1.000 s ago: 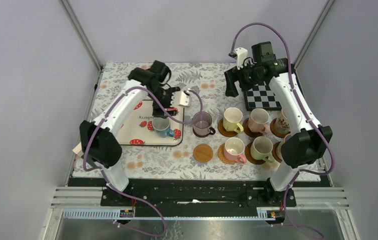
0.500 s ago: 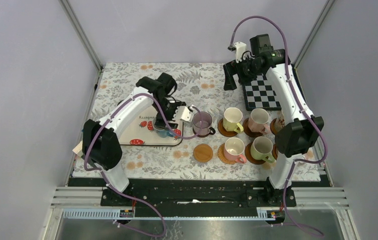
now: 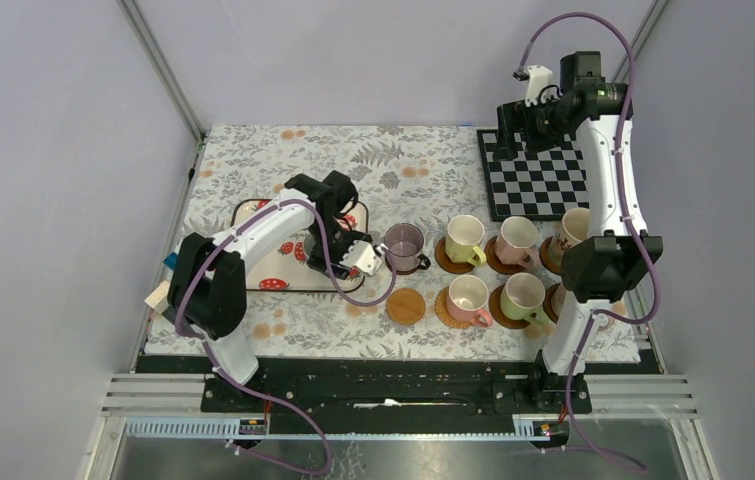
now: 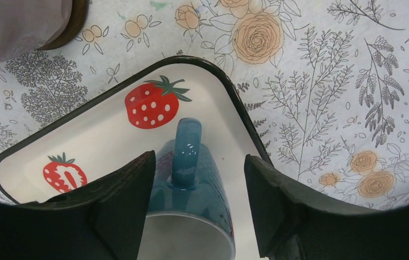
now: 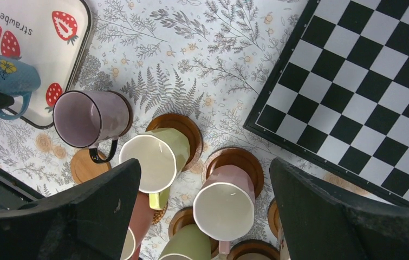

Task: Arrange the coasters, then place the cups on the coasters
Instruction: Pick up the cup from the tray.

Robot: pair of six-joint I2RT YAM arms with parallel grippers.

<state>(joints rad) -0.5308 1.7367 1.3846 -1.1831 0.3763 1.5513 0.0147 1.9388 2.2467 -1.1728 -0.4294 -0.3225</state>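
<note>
Seen from above, the left gripper (image 3: 338,262) sits low over the strawberry tray (image 3: 273,263) and hides whatever lies under it. The left wrist camera fills that gap. A blue mug (image 4: 191,203) stands upright in the tray's corner between the two fingers (image 4: 126,200), with its handle pointing toward the lens. The jaws are partly open around the mug, not clamped. A sliver of white tray shows between the mug and the finger on the right of that view.

The right gripper (image 5: 203,162) hangs high by the edge of the checkerboard mat (image 5: 364,81), spread wide and holding nothing. Its camera looks at a slant into the cups, which are all empty. Just off the tray's corner, a purple mug (image 5: 85,116) rests on a dark coaster (image 4: 76,24). A bare tan coaster (image 3: 405,305) lies just in front of it. A yellow mug (image 5: 156,157) and a pink mug (image 5: 226,197) each sit on a dark disc.

The overhead view takes in the rest. It shows a second pink mug (image 3: 468,297), a green mug (image 3: 523,295) and a patterned mug (image 3: 573,228), the last partly hidden behind the right arm.
</note>
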